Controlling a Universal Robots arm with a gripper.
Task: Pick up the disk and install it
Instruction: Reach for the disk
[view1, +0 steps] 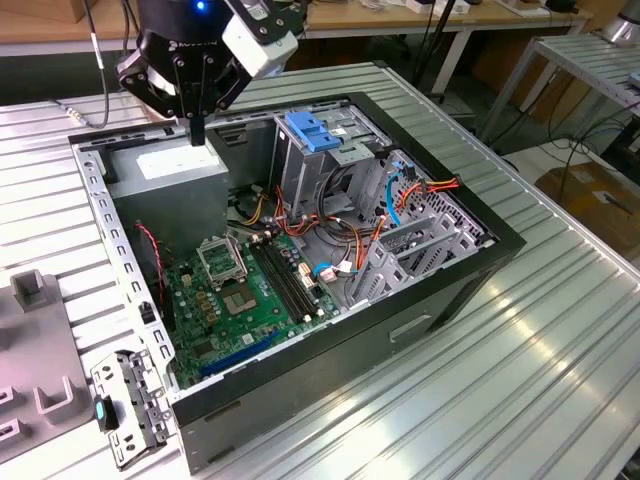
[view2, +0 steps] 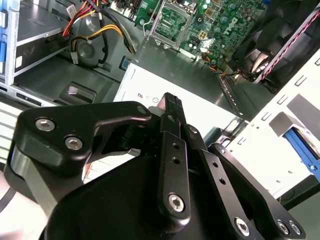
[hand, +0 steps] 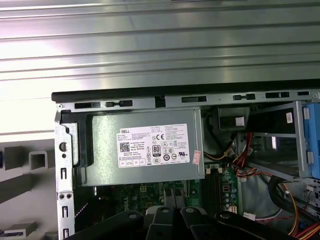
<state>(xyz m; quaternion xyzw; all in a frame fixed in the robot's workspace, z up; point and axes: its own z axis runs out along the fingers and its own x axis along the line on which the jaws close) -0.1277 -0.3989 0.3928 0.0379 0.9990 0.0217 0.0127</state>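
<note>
The black metal pincer (view1: 197, 133) hangs clenched, fingertips pressed together, just above the boxy grey power supply (hand: 145, 147) with its white sticker, inside the open computer case (view1: 470, 270) on the ribbed aluminium worktop (view1: 560, 360). Where the disk lies, I cannot tell.

Looking like a robotics lab: open PC case (view1: 330, 372) sitting on slotted aluminium table (view1: 520, 380), cabled workbenches (view1: 385, 17) standing behind.

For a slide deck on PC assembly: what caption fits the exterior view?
Gripper poised above the power supply inside an open computer case on a metal table.
</note>
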